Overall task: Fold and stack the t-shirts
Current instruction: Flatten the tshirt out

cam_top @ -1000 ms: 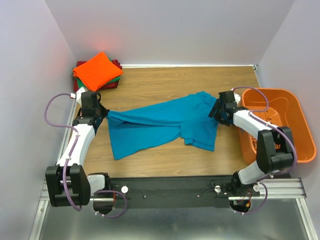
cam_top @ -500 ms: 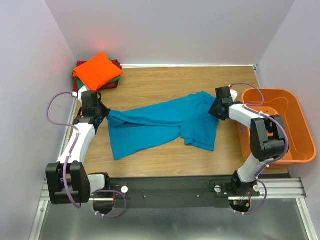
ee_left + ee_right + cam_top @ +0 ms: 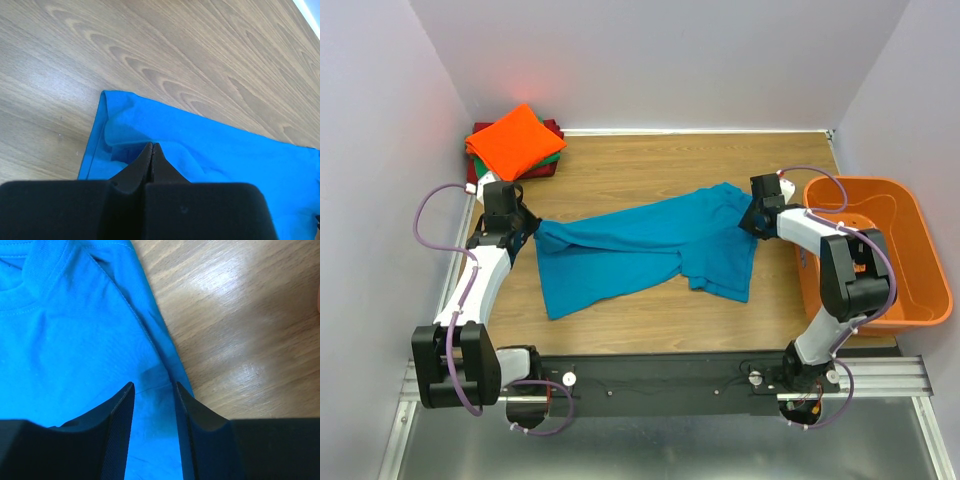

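From above, I see both arms reaching over the table: the left gripper is at the teal-blue t-shirt's 9 o'clock corner and the right gripper at its 3 o'clock edge, with folded shirts stacked at 11 and an orange basket at 3. My left wrist view shows the fingers pinched tight on a fold of the cloth. The right wrist view shows the fingers slightly parted over the shirt's edge, gripping nothing.
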`<control>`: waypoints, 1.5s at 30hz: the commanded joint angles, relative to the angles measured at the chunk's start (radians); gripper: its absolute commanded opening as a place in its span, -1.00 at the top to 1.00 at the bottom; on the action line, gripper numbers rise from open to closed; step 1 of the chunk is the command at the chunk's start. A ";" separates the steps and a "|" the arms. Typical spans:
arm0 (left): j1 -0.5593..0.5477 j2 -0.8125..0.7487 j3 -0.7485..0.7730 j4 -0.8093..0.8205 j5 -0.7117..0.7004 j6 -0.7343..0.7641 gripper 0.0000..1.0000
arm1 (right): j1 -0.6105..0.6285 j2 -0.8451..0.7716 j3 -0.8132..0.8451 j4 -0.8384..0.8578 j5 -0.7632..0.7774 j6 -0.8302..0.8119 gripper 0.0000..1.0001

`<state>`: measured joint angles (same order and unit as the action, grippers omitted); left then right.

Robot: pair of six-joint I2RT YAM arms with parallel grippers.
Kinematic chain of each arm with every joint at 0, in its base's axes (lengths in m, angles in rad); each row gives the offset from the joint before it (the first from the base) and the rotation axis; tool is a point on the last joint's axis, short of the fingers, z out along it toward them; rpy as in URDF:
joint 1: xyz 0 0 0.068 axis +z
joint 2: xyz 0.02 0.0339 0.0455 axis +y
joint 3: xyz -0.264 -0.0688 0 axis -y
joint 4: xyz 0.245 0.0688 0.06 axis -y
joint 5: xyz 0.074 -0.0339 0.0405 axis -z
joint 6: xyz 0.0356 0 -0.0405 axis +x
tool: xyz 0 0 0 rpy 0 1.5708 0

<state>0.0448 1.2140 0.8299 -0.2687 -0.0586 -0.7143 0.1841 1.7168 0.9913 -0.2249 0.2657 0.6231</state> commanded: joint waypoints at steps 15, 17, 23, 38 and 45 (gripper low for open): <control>0.006 0.005 0.011 0.028 0.028 0.013 1.00 | 0.002 0.023 -0.025 0.022 0.017 0.021 0.13; 0.006 0.002 0.009 0.029 0.029 0.012 1.00 | 0.002 0.021 -0.028 0.025 0.015 0.023 0.13; 0.006 -0.001 0.009 0.029 0.028 0.012 1.00 | 0.000 0.010 -0.042 0.029 0.015 0.026 0.14; 0.006 -0.014 0.035 0.025 0.045 0.026 1.00 | 0.002 -0.049 -0.006 0.027 -0.020 0.018 0.91; 0.007 -0.056 0.124 -0.009 0.025 0.053 1.00 | 0.000 -0.189 0.102 -0.066 -0.040 -0.005 0.99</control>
<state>0.0452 1.2060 0.8837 -0.2760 -0.0319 -0.6945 0.1841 1.6184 0.9966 -0.2436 0.2379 0.6346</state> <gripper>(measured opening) 0.005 0.012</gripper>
